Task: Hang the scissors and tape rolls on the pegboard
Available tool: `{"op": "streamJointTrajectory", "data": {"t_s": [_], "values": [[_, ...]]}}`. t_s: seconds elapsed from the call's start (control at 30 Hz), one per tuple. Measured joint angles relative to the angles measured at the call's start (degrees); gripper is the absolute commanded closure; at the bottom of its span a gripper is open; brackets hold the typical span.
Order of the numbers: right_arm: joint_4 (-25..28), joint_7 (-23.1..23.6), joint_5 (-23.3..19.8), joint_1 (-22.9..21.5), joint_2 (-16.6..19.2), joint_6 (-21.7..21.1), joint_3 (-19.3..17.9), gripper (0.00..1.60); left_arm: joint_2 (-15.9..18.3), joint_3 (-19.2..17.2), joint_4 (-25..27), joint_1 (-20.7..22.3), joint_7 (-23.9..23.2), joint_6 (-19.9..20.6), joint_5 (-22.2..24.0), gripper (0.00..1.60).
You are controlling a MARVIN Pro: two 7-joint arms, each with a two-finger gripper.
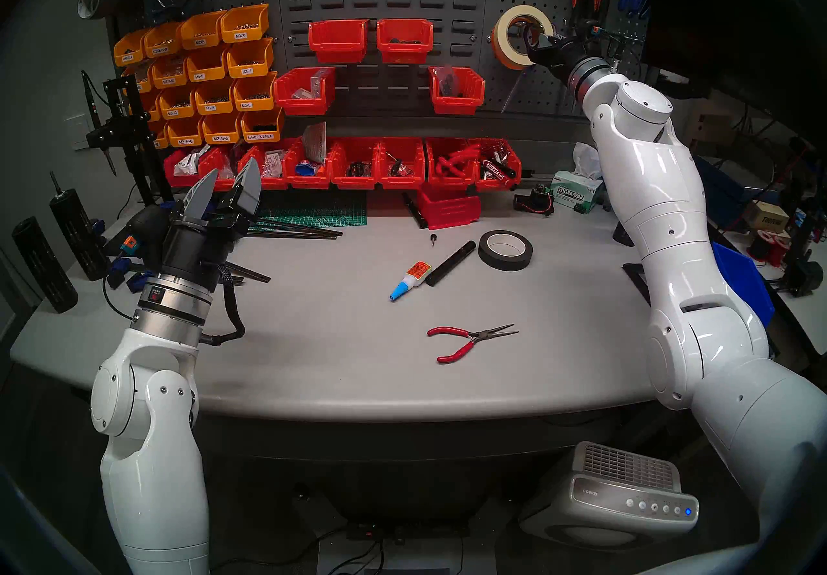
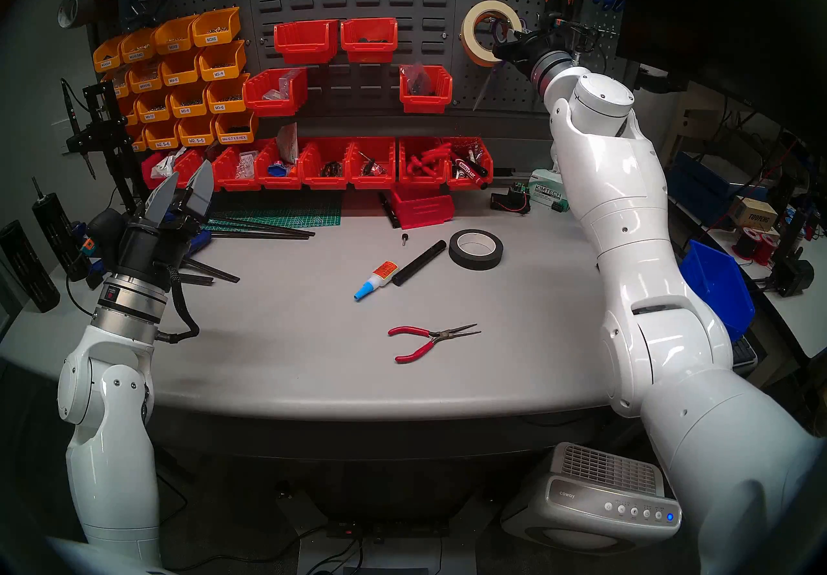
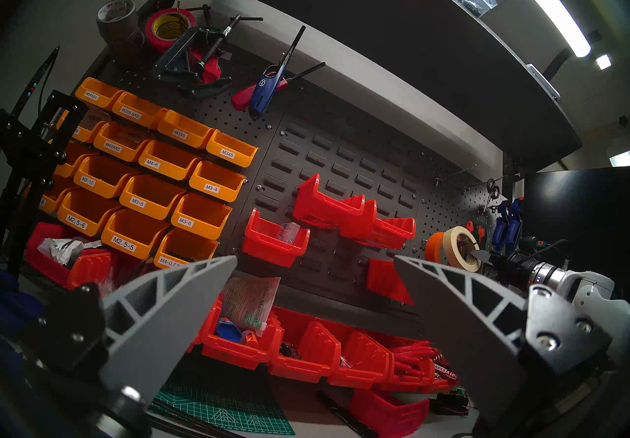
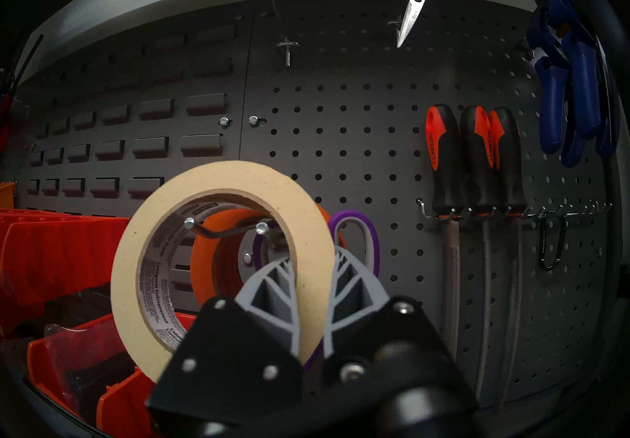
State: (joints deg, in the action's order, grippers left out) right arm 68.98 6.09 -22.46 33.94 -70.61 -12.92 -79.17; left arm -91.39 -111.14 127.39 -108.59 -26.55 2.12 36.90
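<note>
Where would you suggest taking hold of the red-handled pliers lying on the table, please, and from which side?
Probably best at the pivot of the red-handled pliers, where handles and jaws meet, coming straight down from above. They lie flat on the table, with clear surface around them. The handles splay apart and the nose tapers thin; the pivot is the compact middle.

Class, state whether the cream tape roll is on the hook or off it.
On: the hook passes through the cream tape roll, with the right gripper shut on it.
</note>
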Motion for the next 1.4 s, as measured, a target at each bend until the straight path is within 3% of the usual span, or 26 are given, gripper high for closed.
{"op": "streamJointTrajectory", "data": {"t_s": [0.07, 0.13, 0.23, 0.3, 0.33, 0.4, 0.53, 0.63, 0.73, 0.97, 1.4], "values": [[0.2, -0.2, 0.2, 0.1, 0.2, -0.4, 0.0, 1.6, 0.0, 0.0, 0.0, 0.0, 0.0, 0.0, 0.0, 0.0], [0.4, -0.4, 0.2, 0.3, 0.3, -0.7, -0.1, 1.47, 0.0, 0.0, 0.0, 0.0, 0.0, 0.0, 0.0, 0.0], [1.0, -0.6, 0.3, 0.7, 0.6, -1.1, -0.3, 0.99, 0.0, 0.0, 0.0, 0.0, 0.0, 0.0, 0.0, 0.0], [1.6, -0.8, 0.4, 1.0, 0.8, -1.4, -0.5, 0.92, 0.0, 0.0, 0.0, 0.0, 0.0, 0.0, 0.0, 0.0], [1.8, -0.8, 0.4, 1.1, 0.9, -1.5, -0.5, 0.8, 0.0, 0.0, 0.0, 0.0, 0.0, 0.0, 0.0, 0.0], [2.5, -0.9, 0.4, 1.6, 1.2, -1.9, -0.7, 0.43, 0.0, 0.0, 0.0, 0.0, 0.0, 0.0, 0.0, 0.0], [3.7, -1.0, 0.4, 2.3, 1.6, -2.4, -1.1, 0.42, 0.0, 0.0, 0.0, 0.0, 0.0, 0.0, 0.0, 0.0], [4.9, -1.1, 0.4, 3.1, 2.0, -2.9, -1.3, 0.26, 0.0, 0.0, 0.0, 0.0, 0.0, 0.0, 0.0, 0.0], [6.0, -1.1, 0.4, 3.7, 2.3, -3.3, -1.6, 0.24, 0.0, 0.0, 0.0, 0.0, 0.0, 0.0, 0.0, 0.0], [10.3, -1.1, -0.6, 6.8, 3.2, -4.5, -2.8, 0.0, 0.0, 0.0, 0.0, 0.0, 0.0, 0.0, 0.0, 0.0], [18.3, 2.4, -4.3, 13.5, 5.1, -4.3, -6.2, 0.0, 0.0, 0.0, 0.0, 0.0, 0.0, 0.0, 0.0, 0.0]]}}
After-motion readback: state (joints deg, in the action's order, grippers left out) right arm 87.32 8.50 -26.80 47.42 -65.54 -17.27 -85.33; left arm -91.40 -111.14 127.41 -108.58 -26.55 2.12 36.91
